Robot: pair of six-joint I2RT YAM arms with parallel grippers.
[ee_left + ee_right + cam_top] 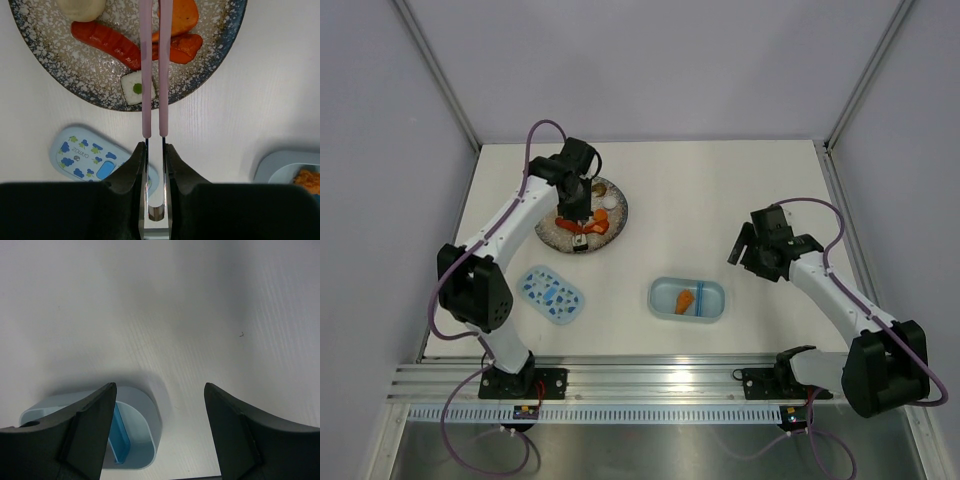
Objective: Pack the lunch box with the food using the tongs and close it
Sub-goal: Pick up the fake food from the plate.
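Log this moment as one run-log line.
left fingers: shut on tongs over plate | right fingers: open, empty, near lunch box | lunch box: uncovered, one orange piece inside | lid: on table

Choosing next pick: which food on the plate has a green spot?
The white block at the rim of the plate; others plain red, orange or cream.

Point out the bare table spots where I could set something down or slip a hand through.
Widest bare table lies between the plate and the right claw, back to the far wall. A narrower gap separates the lid from the lunch box. Crowded: the plate, where the left claw holds the tongs over the food.
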